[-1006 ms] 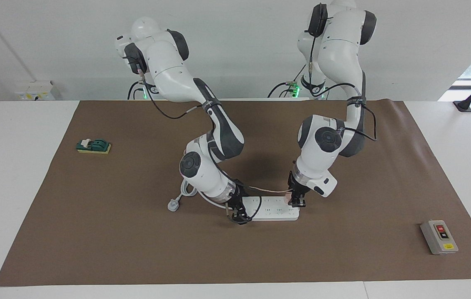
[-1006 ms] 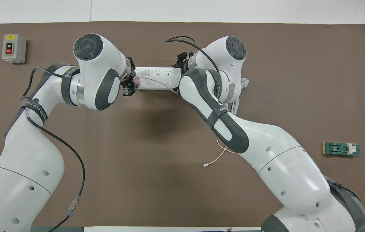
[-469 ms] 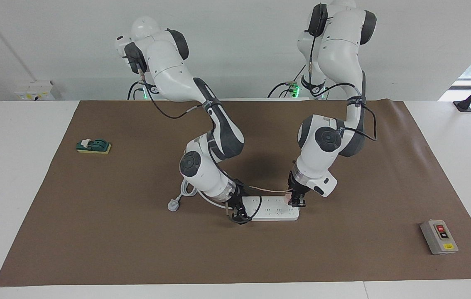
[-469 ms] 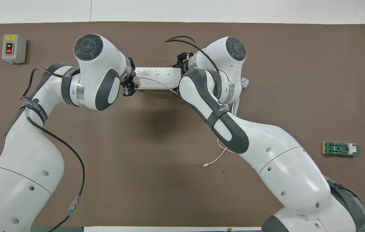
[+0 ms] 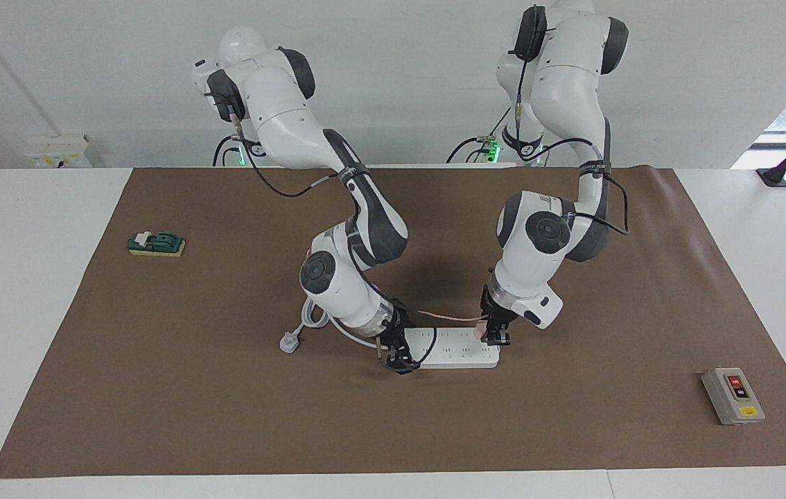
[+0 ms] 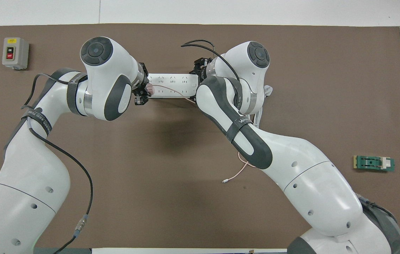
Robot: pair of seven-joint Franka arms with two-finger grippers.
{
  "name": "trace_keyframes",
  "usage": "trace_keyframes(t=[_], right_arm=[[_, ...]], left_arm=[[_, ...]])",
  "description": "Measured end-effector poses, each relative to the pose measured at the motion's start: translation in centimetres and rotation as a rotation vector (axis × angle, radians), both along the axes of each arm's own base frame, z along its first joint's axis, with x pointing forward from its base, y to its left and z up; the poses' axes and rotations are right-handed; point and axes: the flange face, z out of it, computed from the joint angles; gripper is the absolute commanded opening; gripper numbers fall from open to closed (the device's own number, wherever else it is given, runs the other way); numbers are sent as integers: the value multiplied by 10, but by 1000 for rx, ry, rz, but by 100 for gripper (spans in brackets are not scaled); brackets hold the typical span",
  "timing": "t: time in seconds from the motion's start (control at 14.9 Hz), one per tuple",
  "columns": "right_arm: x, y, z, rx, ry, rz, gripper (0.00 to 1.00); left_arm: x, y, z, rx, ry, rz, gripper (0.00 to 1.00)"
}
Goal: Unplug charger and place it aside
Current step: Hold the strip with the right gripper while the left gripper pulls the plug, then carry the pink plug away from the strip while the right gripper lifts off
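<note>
The charger [image 5: 482, 330] [image 6: 150, 89], a small pale-pink cube, sits at the white power strip [image 5: 459, 351] [image 6: 171, 80], at the end toward the left arm. My left gripper [image 5: 497, 337] [image 6: 143, 93] comes down on it, shut on it. Its thin pink cable [image 5: 445, 318] [image 6: 171, 90] runs along the strip, passes under the right arm and ends loose [image 6: 225, 181] nearer the robots. My right gripper [image 5: 396, 359] [image 6: 199, 68] is down at the strip's other end; its hold there is unclear.
The strip's white three-pin plug [image 5: 288, 342] and thick cord [image 5: 311, 315] lie by the right arm's wrist. A grey switch box [image 5: 732, 396] [image 6: 15, 53] stands toward the left arm's end, a green block [image 5: 156, 243] [image 6: 374, 163] toward the right arm's end.
Both grippers and the charger stay where they were. Only the right arm's upper links have shifted slightly.
</note>
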Motion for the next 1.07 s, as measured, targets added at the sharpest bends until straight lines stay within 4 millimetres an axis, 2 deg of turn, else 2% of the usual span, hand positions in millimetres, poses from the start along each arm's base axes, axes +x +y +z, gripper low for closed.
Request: trace_keyframes(t=[0.27,0.34,0.47,0.54,0.6,0.74,0.87,1.07], right_arm=[[0,0,0,0,-1,-1,53],[0,0,0,0,-2,-1,53],[-1,0,0,0,-3,-1,56],[-1,0,0,0,-4,-1,70],[-1,0,1,0,-4,-2,98],[-1,0,0,-1,-3,-2,100],[0,-2,3,-1,-8,-5,100],[3,-9,32,7,-22,-2,100]], left_arm=[[1,1,7,-1,5,2,0],[2,2,17,-1,3,-1,0],[5,27,52,24,-1,-9,0],[6,46,71,30,2,-20,0],[6,68,89,35,9,-37,0],[5,119,118,39,32,-81,0],[4,175,136,15,51,-134,0],[-1,285,146,-29,69,-257,0]])
